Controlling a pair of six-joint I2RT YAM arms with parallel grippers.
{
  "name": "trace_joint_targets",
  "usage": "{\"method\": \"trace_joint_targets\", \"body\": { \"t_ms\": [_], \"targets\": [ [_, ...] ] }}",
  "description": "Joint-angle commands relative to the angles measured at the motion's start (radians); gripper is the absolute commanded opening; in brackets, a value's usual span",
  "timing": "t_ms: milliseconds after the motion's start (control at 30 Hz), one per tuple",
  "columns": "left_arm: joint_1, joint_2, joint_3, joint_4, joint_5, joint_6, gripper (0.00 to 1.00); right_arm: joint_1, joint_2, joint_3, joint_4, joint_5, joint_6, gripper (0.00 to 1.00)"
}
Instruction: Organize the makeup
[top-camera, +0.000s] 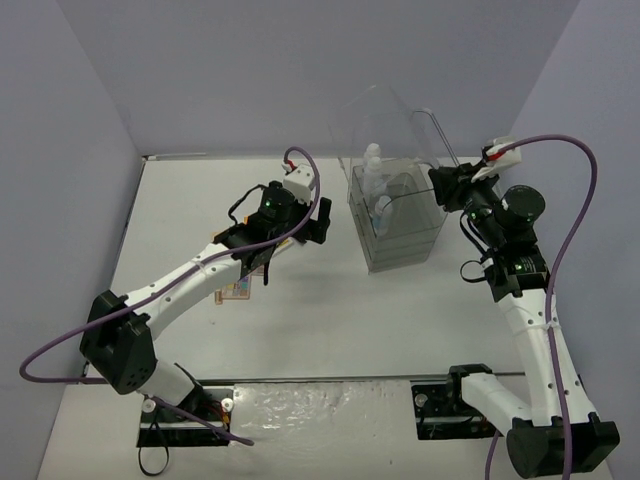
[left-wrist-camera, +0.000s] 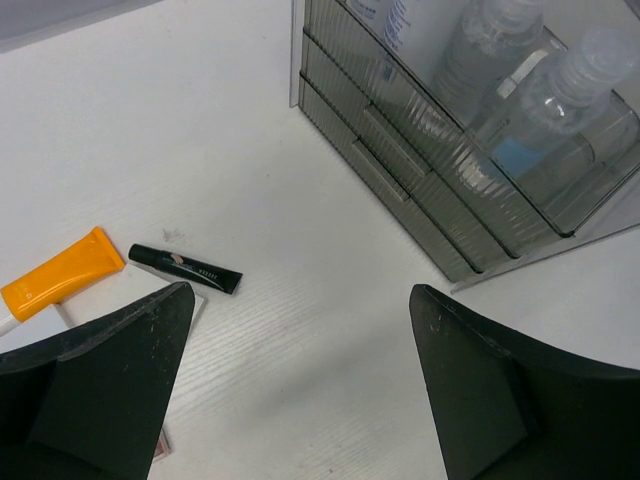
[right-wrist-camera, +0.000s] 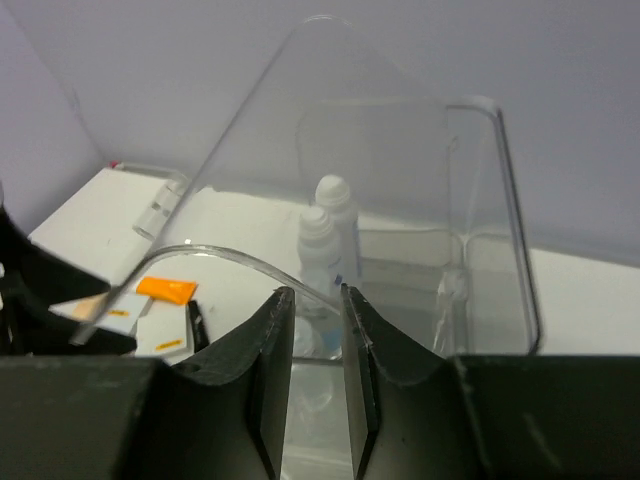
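Note:
White and clear bottles (top-camera: 375, 180) stand in the top tray of the clear drawer case (top-camera: 400, 240), whose lid (top-camera: 385, 120) is raised. My right gripper (top-camera: 441, 186) is at the lid's right edge. In the right wrist view its jaws (right-wrist-camera: 315, 292) stand slightly apart, with the thin lid rim (right-wrist-camera: 230, 255) running between the tips. My left gripper (left-wrist-camera: 300, 300) hangs open over bare table, left of the case. An orange tube (left-wrist-camera: 60, 278) and a black slim tube (left-wrist-camera: 185, 268) lie left of it. A white flat compact (right-wrist-camera: 160, 335) lies near them. A multicolour palette (top-camera: 236, 290) peeks out under the left arm.
The case's ribbed drawers (left-wrist-camera: 400, 160) face the left gripper and are closed. Grey walls enclose the table on the left, back and right. The arm bases sit at the near table edge (top-camera: 330, 385).

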Motion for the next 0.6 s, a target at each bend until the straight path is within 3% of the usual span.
{"method": "trace_joint_targets", "body": {
  "t_ms": [0, 333, 567],
  "targets": [
    [0.006, 0.015, 0.137, 0.053, -0.016, -0.042, 0.87, -0.002, -0.027, -0.015, -0.052, -0.024, 0.028, 0.22],
    [0.007, 0.156, 0.245, 0.1, 0.027, -0.086, 0.87, -0.001, -0.044, -0.023, -0.064, -0.042, 0.043, 0.22],
    [0.027, 0.148, 0.168, 0.117, 0.031, -0.127, 0.87, 0.0, -0.05, 0.014, -0.103, -0.046, 0.022, 0.28]
  ]
}}
